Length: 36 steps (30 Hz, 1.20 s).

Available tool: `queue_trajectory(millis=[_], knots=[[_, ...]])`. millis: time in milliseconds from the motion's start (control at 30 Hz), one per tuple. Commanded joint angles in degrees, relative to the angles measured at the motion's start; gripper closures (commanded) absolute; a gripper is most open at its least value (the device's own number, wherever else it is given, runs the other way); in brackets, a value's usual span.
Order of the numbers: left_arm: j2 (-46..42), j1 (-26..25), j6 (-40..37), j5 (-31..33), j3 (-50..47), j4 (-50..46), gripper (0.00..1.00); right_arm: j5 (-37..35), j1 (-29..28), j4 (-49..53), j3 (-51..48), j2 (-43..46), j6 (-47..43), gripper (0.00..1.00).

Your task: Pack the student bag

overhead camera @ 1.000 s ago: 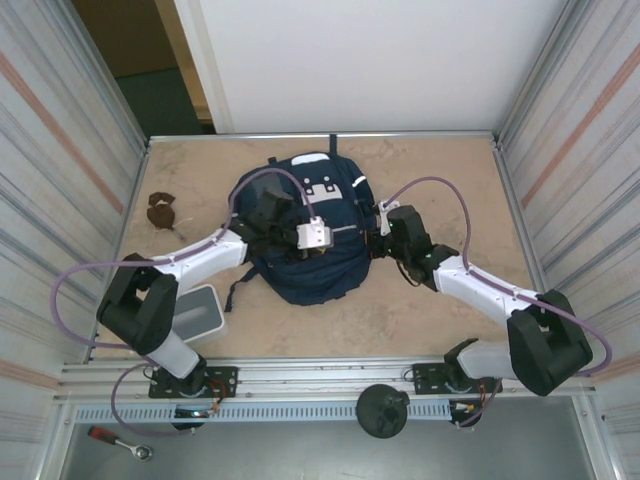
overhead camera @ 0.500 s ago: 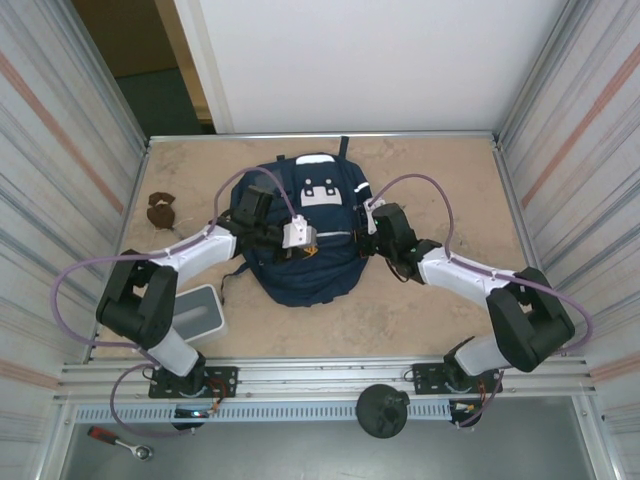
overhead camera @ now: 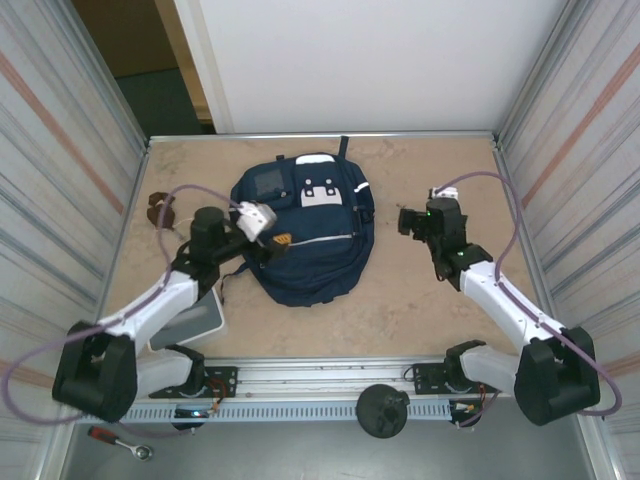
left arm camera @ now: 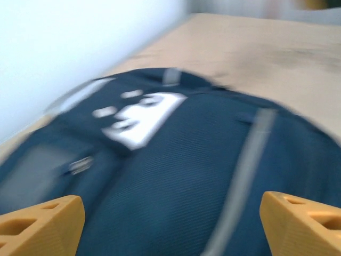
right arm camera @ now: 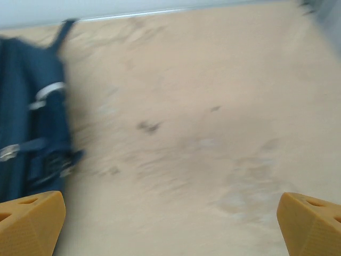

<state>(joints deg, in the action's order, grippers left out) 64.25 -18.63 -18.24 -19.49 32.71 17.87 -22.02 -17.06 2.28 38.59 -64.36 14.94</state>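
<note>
Top external: bag flat, both grippers empty

Large navy-blue fabric student bag (overhead camera: pixel 310 250) lies centre of beige table (overhead camera: pixel 420 320). Soft, limp, prob. sags if lifted; best hold = top loop (overhead camera: pixel 343 148). Left gripper (overhead camera: pixel 278 241) spread wide over bag's left side; contact unclear. Right gripper (right arm camera: pixel 170 224) wide too, well right of bag.

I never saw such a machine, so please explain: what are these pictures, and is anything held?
Two white-and-black robot arms are fixed at the near edge of a beige table. The wide picture looks down from above; the other two come from a camera on each wrist, so the orange tips are fingers. A large navy-blue fabric backpack lies on the table. The left gripper is at one side of it, the right gripper apart over bare table. Both are open and hold nothing.
</note>
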Motion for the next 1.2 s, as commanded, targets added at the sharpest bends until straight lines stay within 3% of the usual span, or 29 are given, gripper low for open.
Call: queue_trajectory(millis=[0,100,167,233,300,367,600,700,967,1033,1167], knots=[[-6.5,4.6,9.9,27.5,-3.2,-0.4,0.10,-10.4,2.8,-9.7,-5.8,-1.4,-5.9,0.01],[-8.2,8.4,8.4,35.1,-7.8,1.5,0.02,-5.3,6.4,-24.2,-12.3,-6.0,-9.6,0.01],[-6.3,9.1,6.3,39.0,-10.0,5.2,0.01,-3.5,7.7,-27.7,-13.0,-10.0,-9.4,0.01],[-3.1,11.9,7.1,36.7,-11.5,9.3,0.01,-0.4,8.6,-32.2,-13.4,-13.2,-9.3,0.01],[1.2,16.5,10.6,28.5,-13.2,15.6,0.01,3.1,9.2,-37.3,-14.1,-14.6,-10.8,0.01],[5.2,18.8,12.9,24.4,-13.5,18.8,0.01,4.6,10.0,-39.6,-14.1,-16.0,-12.9,0.01],[10.6,19.1,10.1,21.1,-9.9,16.1,0.01,15.6,17.4,-55.4,-18.3,-24.1,-10.2,0.01],[9.9,19.1,9.5,19.6,-10.9,17.2,0.01,16.9,17.2,-49.9,-16.2,-23.7,-10.7,0.01],[7.4,20.5,12.8,18.6,-13.6,19.7,0.01,18.7,18.3,-49.1,-15.6,-23.8,-10.1,0.01],[6.3,21.5,15.8,13.3,-15.2,21.5,0.01,18.7,18.4,-49.0,-15.6,-23.8,-10.0,0.01],[9.4,21.5,16.1,12.7,-14.7,25.6,0.01,18.7,18.3,-49.0,-15.6,-23.9,-10.0,0.01]])
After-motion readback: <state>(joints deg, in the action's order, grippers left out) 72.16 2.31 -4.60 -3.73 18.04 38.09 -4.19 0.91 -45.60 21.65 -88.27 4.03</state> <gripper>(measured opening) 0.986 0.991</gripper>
